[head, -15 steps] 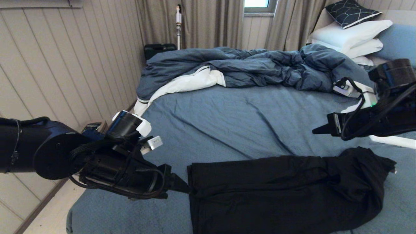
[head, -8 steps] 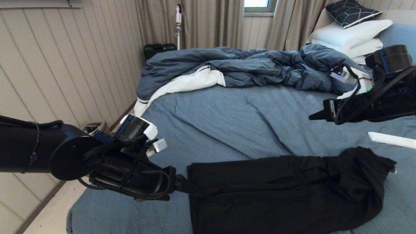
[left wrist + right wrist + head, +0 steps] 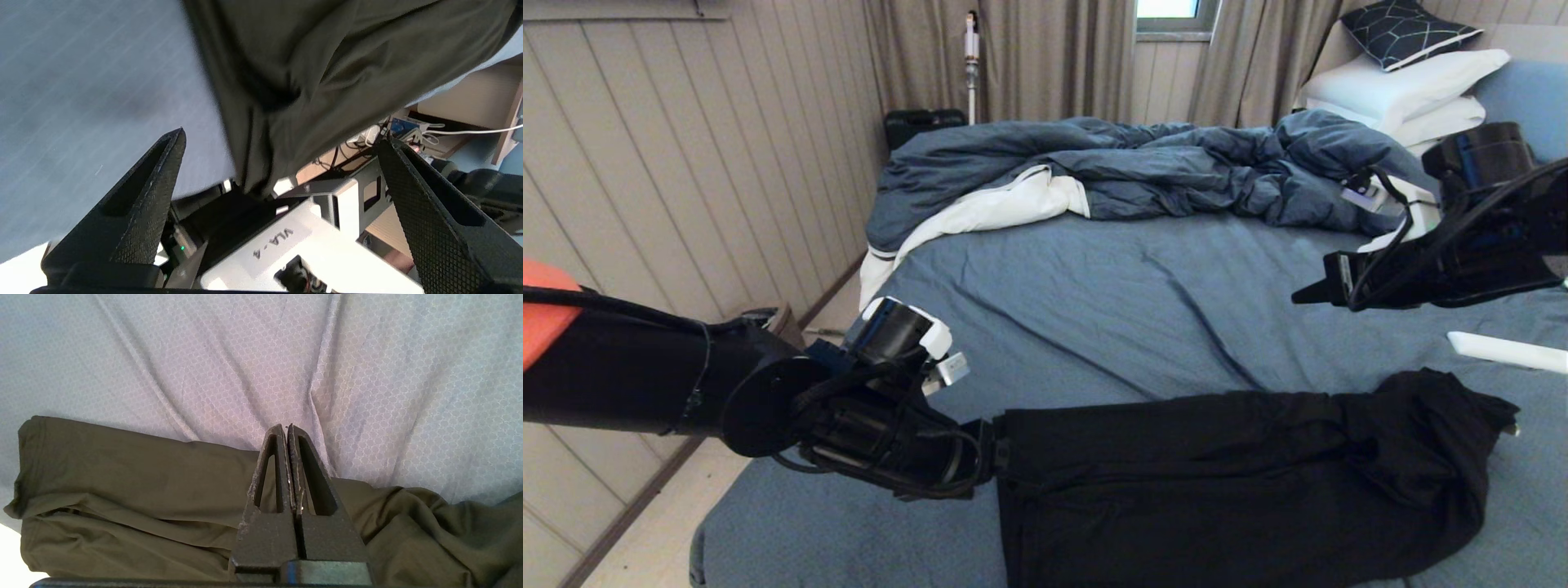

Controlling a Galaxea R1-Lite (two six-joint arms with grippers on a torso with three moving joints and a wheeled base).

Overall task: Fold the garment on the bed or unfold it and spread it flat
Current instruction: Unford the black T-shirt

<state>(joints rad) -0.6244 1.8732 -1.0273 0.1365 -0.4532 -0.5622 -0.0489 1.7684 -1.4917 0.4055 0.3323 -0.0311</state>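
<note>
The black T-shirt (image 3: 1241, 482) lies in a long bunched strip across the near edge of the bed (image 3: 1111, 302). The left gripper (image 3: 992, 453) sits at its left end with fingers spread wide and nothing between them. The right gripper (image 3: 1303, 296) hangs above the sheet, pinched together and empty. If the left fingers close here, I think they could catch several stacked layers or the sheet, dragging the bundle instead of opening it.

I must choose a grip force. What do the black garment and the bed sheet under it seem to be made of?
The black garment looks like thin, matte jersey knit, probably cotton: it lies in soft, limp folds with no shine. The slate-blue bed sheet looks like a woven matte fabric; the right wrist view shows a fine honeycomb texture and shallow creases. The exact fibres cannot be told.
</note>
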